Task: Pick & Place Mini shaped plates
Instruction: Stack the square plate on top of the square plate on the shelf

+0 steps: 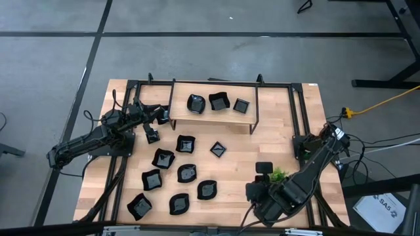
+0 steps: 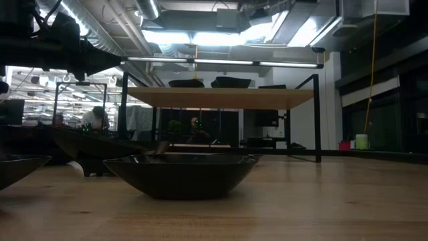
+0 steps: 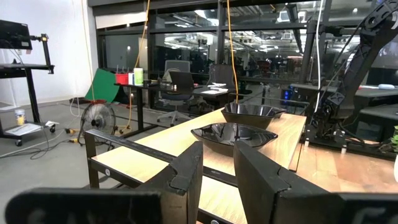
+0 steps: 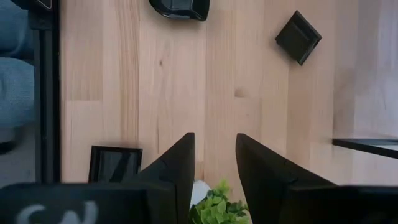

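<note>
Several small glossy black plates (image 1: 187,173) lie flat on the wooden table. Three more sit on the raised shelf (image 1: 218,101), and two of those show in the left wrist view (image 3: 233,134). In the low view one plate (image 2: 180,174) fills the foreground. My left gripper (image 1: 156,123) (image 3: 217,162) is open and empty at the shelf's left end, level with the shelf top. My right gripper (image 1: 268,176) (image 4: 214,155) is open and empty, pointing down over the table beside the small green plant (image 4: 217,208). A square plate (image 4: 298,37) and another plate (image 4: 180,6) lie beyond it.
The wooden shelf (image 2: 221,97) stands on a black metal frame (image 1: 256,98) along the table's far side. The potted plant (image 1: 279,175) stands near the right arm. A flat black square (image 4: 115,165) lies by the near edge rail (image 4: 46,93). Bare wood (image 1: 275,141) lies right of the plates.
</note>
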